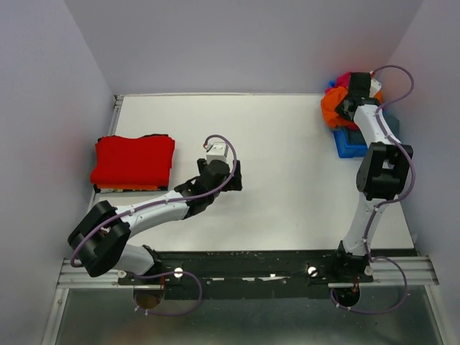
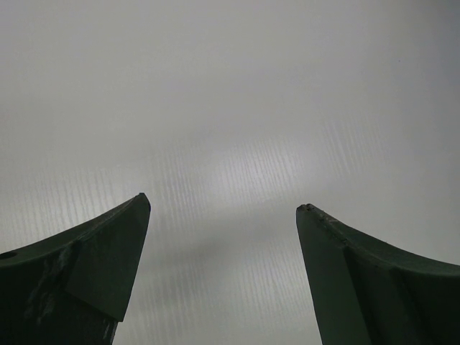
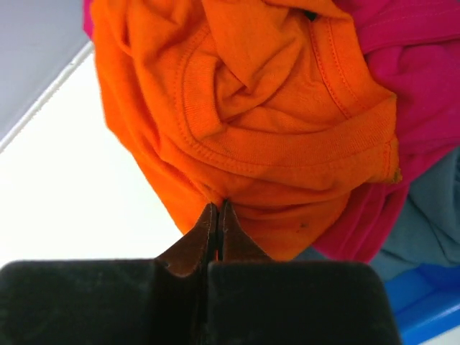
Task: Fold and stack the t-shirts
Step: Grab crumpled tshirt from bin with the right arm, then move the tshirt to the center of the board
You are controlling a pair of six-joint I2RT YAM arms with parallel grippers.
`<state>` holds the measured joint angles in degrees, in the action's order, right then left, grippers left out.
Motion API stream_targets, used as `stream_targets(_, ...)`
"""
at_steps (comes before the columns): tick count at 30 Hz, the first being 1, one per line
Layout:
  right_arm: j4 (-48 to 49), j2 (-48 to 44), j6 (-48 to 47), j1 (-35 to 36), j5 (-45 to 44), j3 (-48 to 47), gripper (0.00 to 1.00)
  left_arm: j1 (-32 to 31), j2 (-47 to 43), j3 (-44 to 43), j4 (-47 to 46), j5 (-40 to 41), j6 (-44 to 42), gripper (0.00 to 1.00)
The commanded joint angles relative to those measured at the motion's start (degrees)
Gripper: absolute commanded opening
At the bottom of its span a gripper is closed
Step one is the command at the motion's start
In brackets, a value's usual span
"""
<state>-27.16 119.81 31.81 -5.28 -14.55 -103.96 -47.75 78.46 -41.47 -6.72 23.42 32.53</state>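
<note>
Bin [image 1: 351, 147] of blue plastic at the far right corner of the table [image 1: 287, 144], heaped over the rim with crumpled t-shirts. From above, mostly an orange t-shirt [image 1: 330, 108] hanging over the left side towards the table, with a patch of red-pink behind it and the rest covered by the wrist of the right arm [image 1: 377, 169]. Shown better by the right wrist camera: magenta-pink t-shirt [image 3: 424, 72] bunched to the right of the orange one and partly under it, grey-blue t-shirt [image 3: 435, 223] lower down at the right edge, a corner of the blue rim below that. Only there, too, the right gripper [image 3: 218, 207] itself: fingers pressed tight together, tips pinching the bottom fold of the orange cloth. Only from above, a folded red t-shirt [image 1: 133, 162] lying flat at the left edge of the table, well apart from the bin. Left gripper [image 2: 224, 205] spread wide and holding nothing, bare white table showing between the fingers in its own camera. Left arm [image 1: 154, 208] stretched low from its base, bent at the elbow, wrist out near the middle of the table, to the right of the red t-shirt and not touching it. Right arm upright from its base, folded at the elbow, reaching forward and down into the heap.
</note>
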Motion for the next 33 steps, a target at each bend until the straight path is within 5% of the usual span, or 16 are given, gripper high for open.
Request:
stream_targets(1, -1.06, -8.52, -2.89, -0.17, -0.4, 0.69, 0.01, -0.15, -0.32, -1.07, 0.48, -0.13, -0.63, 0.98)
stream_targets(10, 3.08, -24.61, -5.0, 1.93, 11.81, 5.62, 0.01, -0.15, -4.44, 2.53, -3.56, -0.92, -1.24, 0.98)
stream_targets(18, -2.71, -32.0, -14.49, 16.6, 14.19, -10.0, 0.01, -0.15, -4.89, 3.33, -4.53, -0.92, -1.68, 0.98)
stream_targets(23, -5.36, -33.49, -11.78, 17.85, 23.94, -15.13, 0.01, -0.15, -4.8, 2.98, -4.27, -0.92, -1.6, 0.98)
stream_targets(28, -3.35, -40.17, -10.81, 17.85, 12.11, -1.9, 0.01, -0.15, -5.86, 3.24, -3.83, 0.13, -1.77, 0.98)
stream_targets(33, 1.22, -46.06, -9.93, 17.85, 13.74, 17.88, 0.01, -0.15, -6.21, 4.03, -4.97, 0.05, -1.77, 0.98)
